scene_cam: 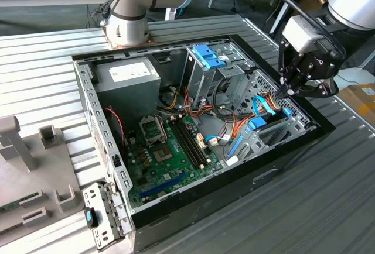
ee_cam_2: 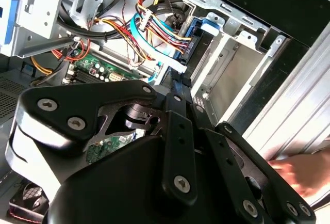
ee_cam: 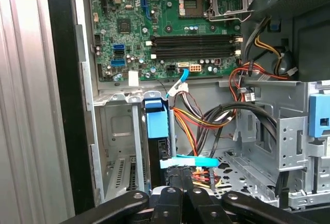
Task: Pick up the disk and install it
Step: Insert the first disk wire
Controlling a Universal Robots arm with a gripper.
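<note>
The disk [scene_cam: 262,123] stands on edge in a slot of the metal drive bay at the exterior view's right end of the open computer case [scene_cam: 281,166]. Its bright blue carrier frame [ee_cam: 156,123] caps a dark body in the first wrist view, and the disk [ee_cam_2: 198,30] appears again between bay walls in the second wrist view. My gripper [scene_cam: 288,90] hangs just above that bay. Its black fingers [ee_cam: 181,182] are pressed together with nothing between them, right beside the disk's near end. The gripper [ee_cam_2: 179,84] points its tip toward the slot.
A light-blue flat cable [ee_cam: 188,162] and orange-yellow wires [ee_cam: 206,115] cross beside the disk. The motherboard [scene_cam: 170,148], power supply [scene_cam: 126,75] and an upper cage with a blue tab [scene_cam: 208,55] occupy the case. A blurred hand [ee_cam_2: 301,175] rests on the ribbed table outside the case wall.
</note>
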